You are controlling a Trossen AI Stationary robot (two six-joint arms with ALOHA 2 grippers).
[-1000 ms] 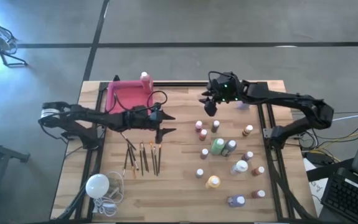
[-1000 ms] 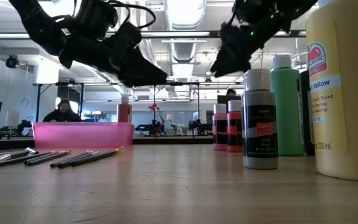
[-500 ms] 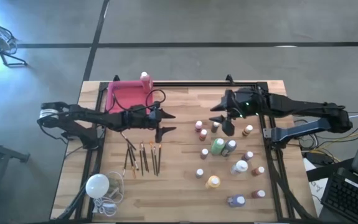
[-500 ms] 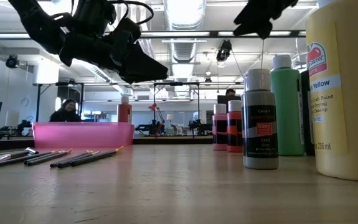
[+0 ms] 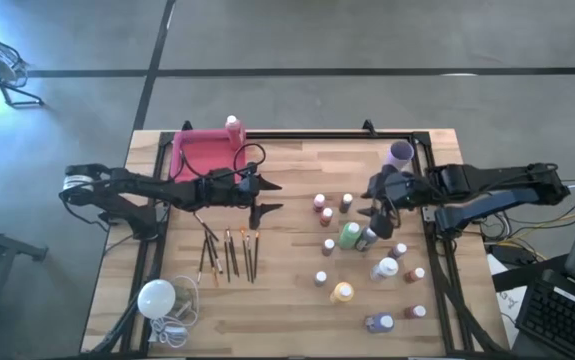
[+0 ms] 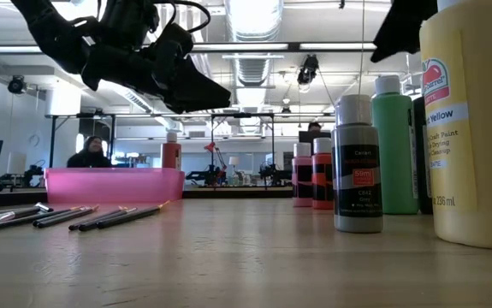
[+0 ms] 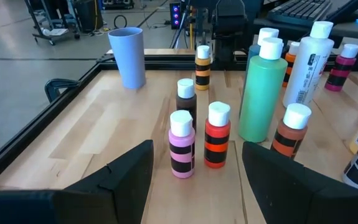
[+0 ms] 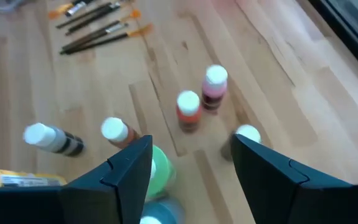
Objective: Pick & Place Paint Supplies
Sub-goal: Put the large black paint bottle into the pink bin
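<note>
Several white-capped paint bottles stand on the table's right half, among them a green one (image 5: 350, 235) (image 7: 263, 93), a yellow one (image 5: 342, 292) (image 6: 472, 120), a pink one (image 7: 182, 146) and a red one (image 7: 216, 137). Several thin paintbrushes (image 5: 229, 254) (image 6: 74, 216) lie flat near the middle. My right gripper (image 5: 372, 205) (image 8: 191, 180) hangs open above the bottles, touching none. My left gripper (image 5: 275, 198) (image 7: 197, 180) hovers open above the table's middle, pointing level at the bottles, nothing between its fingers.
A pink tray (image 5: 202, 158) (image 6: 113, 184) sits at the far left with one bottle (image 5: 232, 124) at its far edge. A lavender cup (image 5: 400, 153) (image 7: 127, 57) stands far right. A white bulb with cord (image 5: 156, 297) lies near left. Black rails frame the table.
My right gripper has swung from the table's far middle toward the right and near edges, rising a little, and now hangs over the bottle cluster. Its arm no longer covers the lavender cup. The left arm has kept still.
</note>
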